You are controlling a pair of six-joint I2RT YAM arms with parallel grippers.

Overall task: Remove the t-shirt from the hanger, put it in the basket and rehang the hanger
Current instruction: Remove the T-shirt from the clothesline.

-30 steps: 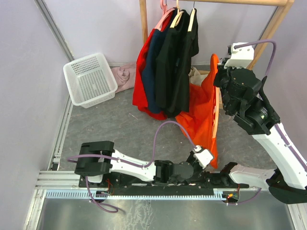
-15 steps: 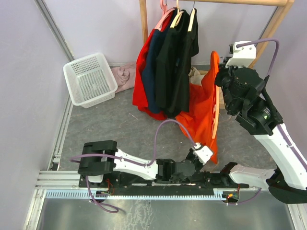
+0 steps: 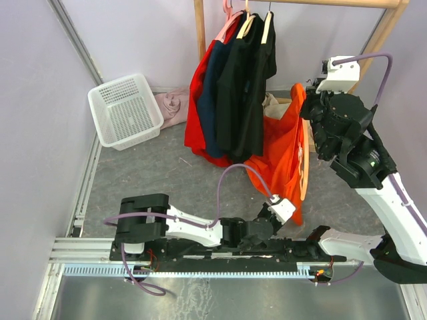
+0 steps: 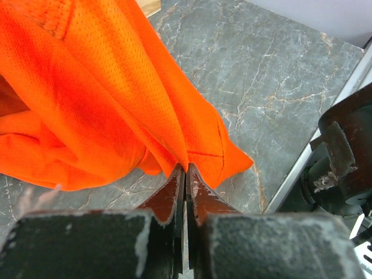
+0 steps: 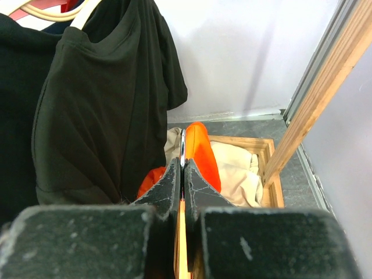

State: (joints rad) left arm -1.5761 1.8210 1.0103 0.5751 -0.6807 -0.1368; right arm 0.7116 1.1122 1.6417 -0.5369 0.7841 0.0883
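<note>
The left fingers (image 4: 172, 195) are pinched shut on the bottom hem of the orange t-shirt (image 4: 104, 99), low over the worktop (image 4: 279, 75). The right fingers (image 5: 167, 187) are clamped on the hanger (image 5: 182, 145), from which the t-shirt hangs.

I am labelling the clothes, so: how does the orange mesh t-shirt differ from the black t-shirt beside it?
The orange mesh t-shirt is off the wooden rack, held up between two claws; the black t-shirt hangs on the rack. The left claw pinches the orange one's hem and the right claw grips its pale hanger; nothing touches the black one. Both are on hangers.
</note>
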